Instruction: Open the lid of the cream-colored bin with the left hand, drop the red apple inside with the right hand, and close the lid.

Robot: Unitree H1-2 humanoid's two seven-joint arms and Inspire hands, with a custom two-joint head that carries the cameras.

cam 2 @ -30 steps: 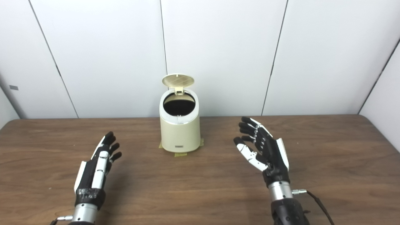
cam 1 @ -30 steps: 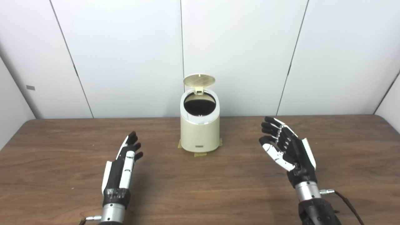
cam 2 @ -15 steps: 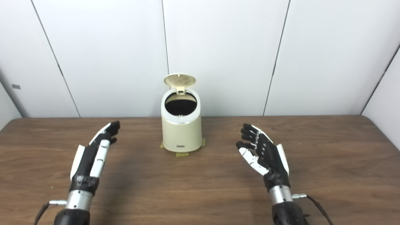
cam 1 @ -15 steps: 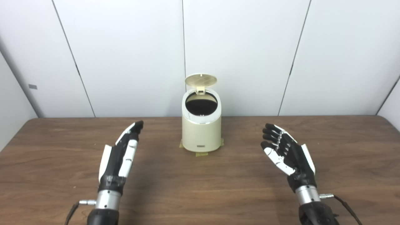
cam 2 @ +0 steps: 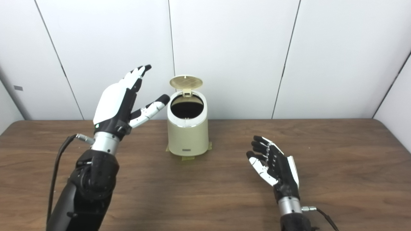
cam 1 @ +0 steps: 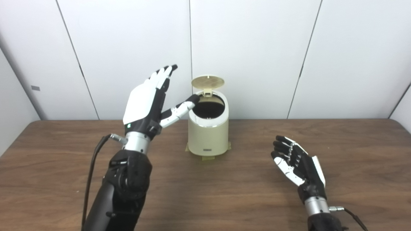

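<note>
The cream-colored bin [cam 1: 208,134] stands at the back middle of the table, its round lid [cam 1: 207,81] tipped up and its dark mouth showing. No red apple is in sight. My left hand [cam 1: 149,99] is raised left of the bin, open, fingers stretched upward and thumb pointing toward the bin's rim; whether it touches the rim I cannot tell. My right hand [cam 1: 297,162] hovers low over the table right of the bin, open, palm turned inward, holding nothing.
The brown wooden table [cam 1: 224,189] runs the full width of the view. White wall panels [cam 1: 257,48] rise just behind the bin. Bits of tape [cam 1: 207,158] sit at the bin's base. A cable [cam 1: 91,170] hangs from my left wrist.
My left hand has risen from low over the table to beside the bin's top, fingers spread. My right hand has drawn back toward me and lower. The lid stays up.
</note>
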